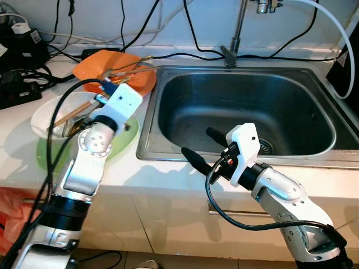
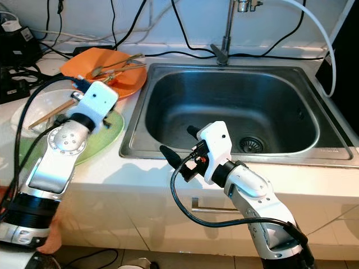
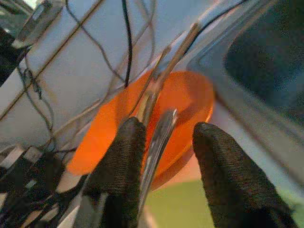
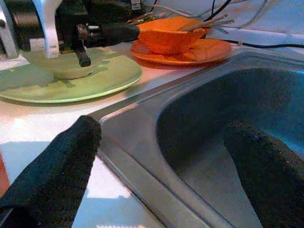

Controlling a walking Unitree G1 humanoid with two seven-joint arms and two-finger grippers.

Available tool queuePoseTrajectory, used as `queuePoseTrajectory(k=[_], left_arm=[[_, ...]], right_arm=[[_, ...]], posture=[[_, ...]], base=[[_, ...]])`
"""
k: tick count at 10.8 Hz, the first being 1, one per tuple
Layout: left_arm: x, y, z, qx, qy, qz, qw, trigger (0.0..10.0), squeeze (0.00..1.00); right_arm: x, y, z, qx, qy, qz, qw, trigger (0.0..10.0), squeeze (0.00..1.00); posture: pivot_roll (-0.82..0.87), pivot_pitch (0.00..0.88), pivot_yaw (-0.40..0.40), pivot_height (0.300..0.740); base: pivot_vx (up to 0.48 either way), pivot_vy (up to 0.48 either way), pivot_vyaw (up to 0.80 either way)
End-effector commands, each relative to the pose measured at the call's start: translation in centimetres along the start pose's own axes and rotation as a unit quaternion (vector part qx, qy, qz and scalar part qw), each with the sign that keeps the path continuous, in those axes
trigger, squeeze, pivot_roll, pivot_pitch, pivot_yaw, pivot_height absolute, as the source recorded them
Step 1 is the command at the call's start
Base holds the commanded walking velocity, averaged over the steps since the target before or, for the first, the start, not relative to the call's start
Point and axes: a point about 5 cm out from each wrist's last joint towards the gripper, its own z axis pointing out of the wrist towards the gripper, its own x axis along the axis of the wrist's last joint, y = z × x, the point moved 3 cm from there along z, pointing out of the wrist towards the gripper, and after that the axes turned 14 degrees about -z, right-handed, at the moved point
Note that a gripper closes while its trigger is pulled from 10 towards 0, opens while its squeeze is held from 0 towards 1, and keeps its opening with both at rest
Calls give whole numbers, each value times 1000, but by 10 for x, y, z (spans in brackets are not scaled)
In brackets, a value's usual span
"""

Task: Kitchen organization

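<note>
Orange bowl (image 1: 115, 70) sits far left on the desk (image 1: 168, 185), holding metal cutlery (image 3: 159, 130). Near it, a white bowl (image 1: 50, 117) with chopsticks rests on a green plate (image 1: 120, 143). Left gripper (image 3: 164, 142), fingers apart, straddles a cutlery piece at the orange bowl. Right gripper (image 1: 202, 147) is spread over the sink (image 1: 247, 112) front edge.

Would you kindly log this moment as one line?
left end effector: open around cutlery over orange bowl | right end effector: open, at sink front rim | green plate: on counter
</note>
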Motion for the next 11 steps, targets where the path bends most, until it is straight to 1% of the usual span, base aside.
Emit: queuePoseTrajectory(k=[1,2,4,5,6,8,9,10,11], left_arm=[[-2,-5,0,15,-2,21,1000,10000,1000],[-1,-6,1,16,3,24,1000,10000,1000],[-4,-8,3,21,-1,34,999,10000,1000],[-5,-8,4,20,-4,37,999,10000,0],[-5,-9,5,19,-4,37,999,10000,0],[-9,-8,7,3,-13,35,999,10000,0],[-11,-7,8,-5,-18,33,999,10000,0],[-14,-4,8,-15,-24,30,999,4667,0],[-16,-3,8,-20,-29,29,999,3961,0]], right_arm=[[1,-2,1,3,5,-5,1000,10000,0],[1,-2,1,3,5,-5,1000,10000,0],[1,-2,2,3,6,-4,1000,10000,0],[1,-3,2,4,7,-3,1000,10000,0],[1,-3,1,8,6,0,1000,10000,0],[-1,2,-3,11,2,-1,1000,10000,0],[-1,2,-4,14,-1,-1,1000,10000,0],[-1,-1,-6,24,-2,1,1000,10000,0],[-2,-4,-7,37,-2,3,999,10000,0]], posture=[[120,15,44,740],[120,14,45,740],[120,14,45,740],[121,15,45,740],[121,17,44,740],[116,19,45,740],[115,20,46,740],[115,23,45,740],[114,22,46,740]], base=[[0,0,0],[0,0,0],[0,0,0],[0,0,0],[0,0,0],[0,0,0],[0,0,0],[0,0,0],[0,0,0]])
